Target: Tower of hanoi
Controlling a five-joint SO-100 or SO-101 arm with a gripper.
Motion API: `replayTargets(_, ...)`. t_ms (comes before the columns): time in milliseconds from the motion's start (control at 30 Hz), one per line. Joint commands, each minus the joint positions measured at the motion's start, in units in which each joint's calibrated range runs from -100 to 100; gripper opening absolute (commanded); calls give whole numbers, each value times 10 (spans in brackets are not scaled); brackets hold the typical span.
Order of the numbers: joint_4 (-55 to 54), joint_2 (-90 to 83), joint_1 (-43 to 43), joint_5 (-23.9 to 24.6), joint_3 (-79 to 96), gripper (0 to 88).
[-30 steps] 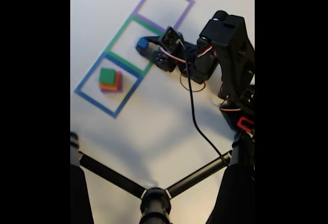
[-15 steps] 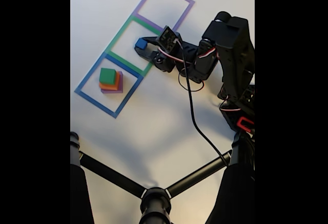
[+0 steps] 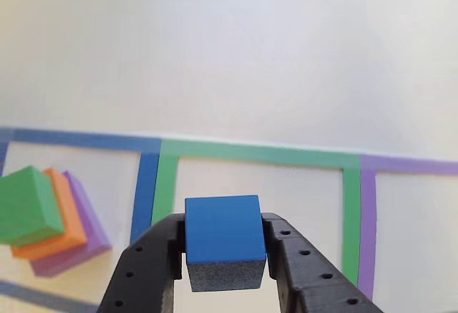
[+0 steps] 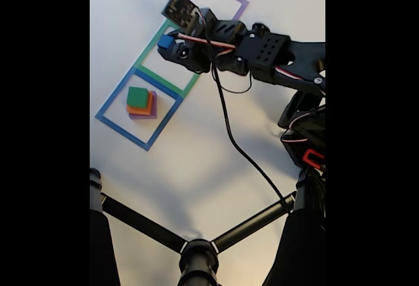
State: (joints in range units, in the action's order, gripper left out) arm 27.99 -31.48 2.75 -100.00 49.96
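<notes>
The white tabletop (image 4: 196, 161) carries three tape outlines in a row: a blue tape square (image 4: 107, 121), a green tape square (image 4: 149, 42) and a purple tape square (image 4: 237, 1) in the fixed view. In the other view they run left to right in that same order — blue (image 3: 145, 184), green (image 3: 257, 152), purple (image 3: 368, 220).

The black robot arm (image 4: 275, 53) reaches in from the right of the fixed view over the green tape square, a thin black cable (image 4: 239, 148) trailing from it down toward a black tripod (image 4: 196, 253) at the bottom edge.

Inside the blue tape square sits a stack of three foam pieces: the flat purple square slab (image 4: 152, 106) at the bottom, the orange foam block (image 4: 145, 110) on it, and the green foam cube (image 4: 137, 96) on top. In the other view the slab (image 3: 89, 223), orange block (image 3: 66, 216) and green cube (image 3: 25, 205) lie slightly askew to one another, each offset so the edges below show.

The black two-finger gripper (image 3: 225, 252) is closed on the small blue foam cube (image 3: 223, 238) — one finger pressed against each side face. In the fixed view the cube (image 4: 166, 41) appears at the gripper (image 4: 167, 44) tip over the green square's left border; whether it touches the table I cannot tell.
</notes>
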Motion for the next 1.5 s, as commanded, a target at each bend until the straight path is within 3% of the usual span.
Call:
replayTargets(0, 313, -51, 10, 0, -215, 17)
replayTargets(100, 447, -47, 19, 0, -333, 17)
replayTargets(233, 548, -47, 42, 0, -423, 17)
replayTargets(367, 604, -48, 80, 0, -473, 17)
replayTargets(567, 591, -66, 133, 0, -449, 17)
replayTargets(700, 478, -100, 163, 0, -338, 19)
replayTargets(1067, -8, -122, 199, 0, 22, 19)
replayTargets(1300, -232, -47, 225, 0, 103, 19)
replayTargets(1467, -329, 15, 231, 0, 118, 19)
